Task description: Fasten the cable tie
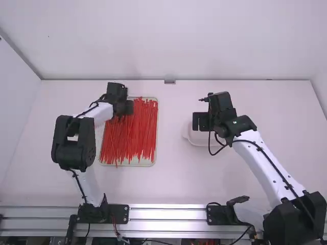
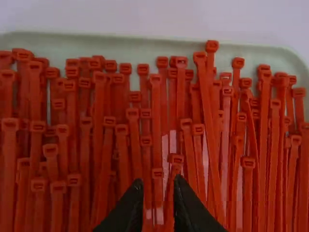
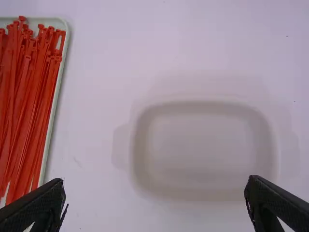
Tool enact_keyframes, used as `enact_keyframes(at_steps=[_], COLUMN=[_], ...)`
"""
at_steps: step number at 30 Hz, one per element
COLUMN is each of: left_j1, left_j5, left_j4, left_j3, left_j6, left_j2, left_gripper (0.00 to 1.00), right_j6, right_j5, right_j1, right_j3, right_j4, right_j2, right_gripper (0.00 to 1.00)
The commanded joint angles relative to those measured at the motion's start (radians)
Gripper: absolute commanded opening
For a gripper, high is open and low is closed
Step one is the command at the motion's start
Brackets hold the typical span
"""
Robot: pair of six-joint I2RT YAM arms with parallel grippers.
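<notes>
Orange-red plastic cable ties (image 2: 96,121) are heaped on a pale green rectangular tray (image 1: 156,127), on the left half of the white desk (image 1: 245,173). Their long axes run near-to-far along the tray, heads mostly at the far end.

Left end effector (image 2: 157,186) is at the far left part of the heap, directly over the straps. Its fingers are a narrow gap apart, set across the strap axis, with one or two straps lying between them. No firm pinch is visible. The left arm is clearly the nearer one.

Right end effector (image 3: 159,208) is spread wide and holds nothing. It hangs above a shallow white plastic dish (image 3: 200,145), well apart from the tray.
</notes>
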State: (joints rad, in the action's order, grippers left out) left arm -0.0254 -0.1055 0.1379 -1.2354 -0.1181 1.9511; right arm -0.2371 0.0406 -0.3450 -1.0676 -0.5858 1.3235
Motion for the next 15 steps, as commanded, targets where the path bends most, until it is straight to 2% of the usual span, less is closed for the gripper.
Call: enact_keyframes(at_steps=[1, 8, 15], left_j1=[0.016, 0.019, 0.009], left_j5=[-0.090, -0.079, -0.055], left_j4=[-0.016, -0.018, 0.000], left_j3=[0.017, 0.019, 0.019], left_j6=[0.053, 0.005, -0.022], left_j2=[-0.013, -0.010, -0.001], left_gripper=[0.15, 0.20, 0.19], right_j6=[-0.002, -0.003, -0.002], right_j5=[0.005, 0.005, 0.005], right_j1=[-0.002, -0.002, -0.002], right_j3=[-0.031, -0.031, -0.031], right_j4=[0.002, 0.005, 0.005], right_j2=[-0.008, -0.008, -0.008], right_gripper=[0.98, 0.98, 0.98])
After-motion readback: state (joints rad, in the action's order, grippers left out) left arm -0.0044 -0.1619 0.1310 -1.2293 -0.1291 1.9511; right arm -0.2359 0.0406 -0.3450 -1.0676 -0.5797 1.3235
